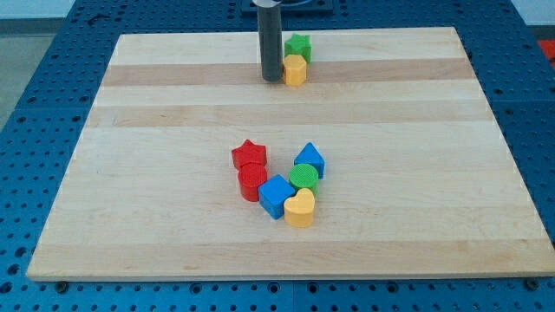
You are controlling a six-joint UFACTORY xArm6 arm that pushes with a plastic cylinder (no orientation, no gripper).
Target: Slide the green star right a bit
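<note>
The green star [299, 47] sits near the view's top edge of the wooden board [156, 173], just above a yellow block [295, 70] that touches it. My tip [272, 79] rests on the board right beside the yellow block's left side, below and left of the green star. The rod [270, 39] stands upright and hides a little of what is behind it.
A cluster lies in the board's middle: a red star [249, 155], a red cylinder [252, 183], a blue block [277, 197], a yellow heart [299, 208], a green cylinder [303, 179] and a blue block [310, 159]. Blue perforated table surrounds the board.
</note>
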